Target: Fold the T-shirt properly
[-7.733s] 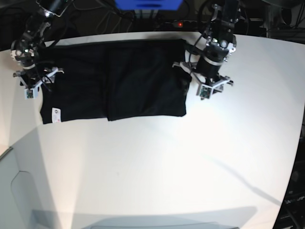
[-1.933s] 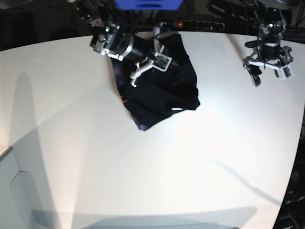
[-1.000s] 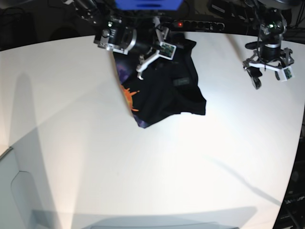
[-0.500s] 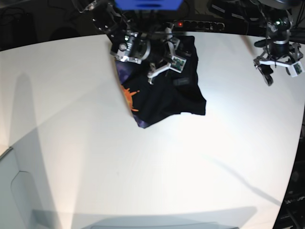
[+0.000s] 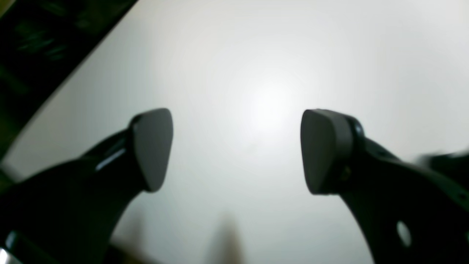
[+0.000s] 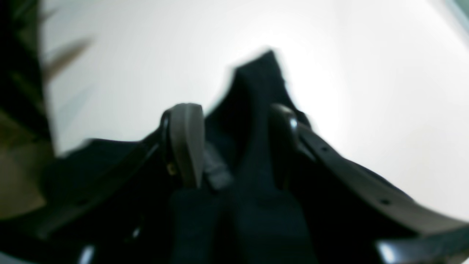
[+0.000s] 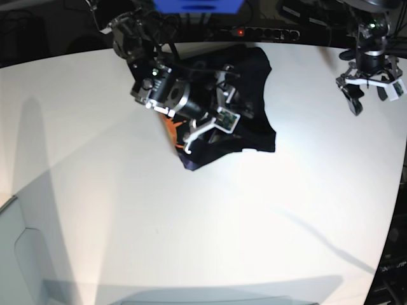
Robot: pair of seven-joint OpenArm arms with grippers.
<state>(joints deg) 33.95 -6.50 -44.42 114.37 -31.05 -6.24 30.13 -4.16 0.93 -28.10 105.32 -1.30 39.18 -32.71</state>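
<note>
The black T-shirt lies crumpled at the back middle of the white table. A strip of its orange print shows at its left edge. My right gripper is raised over the pile. In the right wrist view, its fingers stand apart above black T-shirt cloth, so the right gripper is part open. My left gripper hangs at the far right, away from the shirt. Bare table shows between the wide-open fingers of the left gripper.
A power strip with a red light and a blue box sit behind the table's back edge. A pale grey surface borders the table at the lower left. White tabletop stretches in front of the shirt.
My right arm was already over the shirt; it has moved a little toward the front and now covers most of the orange print. The shirt's outline has hardly shifted. The left arm has barely moved.
</note>
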